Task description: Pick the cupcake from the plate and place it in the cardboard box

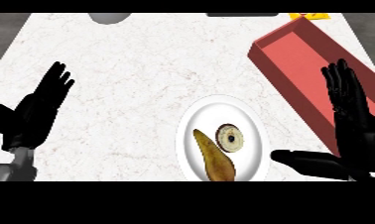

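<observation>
A white plate (192, 128) lies on the counter near the front, right of centre. On it sits a small round cupcake (230, 139) with a dark centre, beside a long yellow-brown pear-like piece (213, 159). A red box (299, 64) with an open top stretches diagonally along the right side. My right hand (350, 114) is open just right of the plate, its fingers lying over the box's near end and its thumb (307, 161) stretched toward the plate's lower right rim. My left hand (38, 109) rests open at the far left, fingers up.
The pale marble counter (139, 64) spreads between the hands. At the back edge a grey round object (110, 17) shows partly, a dark strip (242, 14) lies further right, and a yellow item (309, 16) sits behind the box.
</observation>
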